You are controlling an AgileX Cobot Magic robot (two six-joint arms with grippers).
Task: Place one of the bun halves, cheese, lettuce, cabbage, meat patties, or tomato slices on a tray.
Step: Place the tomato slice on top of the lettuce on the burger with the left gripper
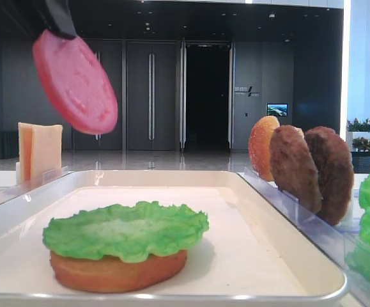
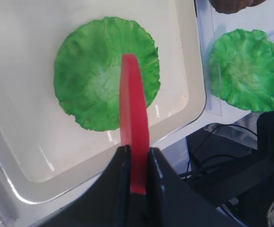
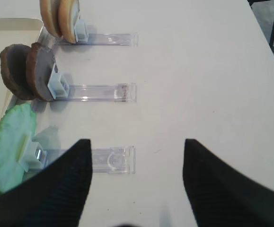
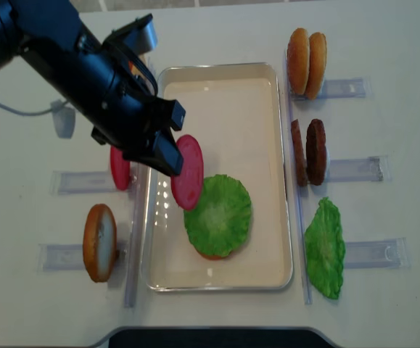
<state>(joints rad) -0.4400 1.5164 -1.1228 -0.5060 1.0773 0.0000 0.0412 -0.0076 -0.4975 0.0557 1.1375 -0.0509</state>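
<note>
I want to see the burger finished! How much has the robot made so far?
On the tray a bun half already lies under a lettuce leaf. The left gripper holds a tomato slice above the tray, not yet put down. The meat patties wait in their rack.

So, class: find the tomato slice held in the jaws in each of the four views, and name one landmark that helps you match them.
Exterior high: tomato slice upper left, above the tray.
Right wrist: not in it.
Left wrist: centre, edge-on, over the tray's lettuce.
Realsense: centre-left, beside that lettuce.
Shared landmark: the lettuce on the tray, absent from the right wrist view.
</note>
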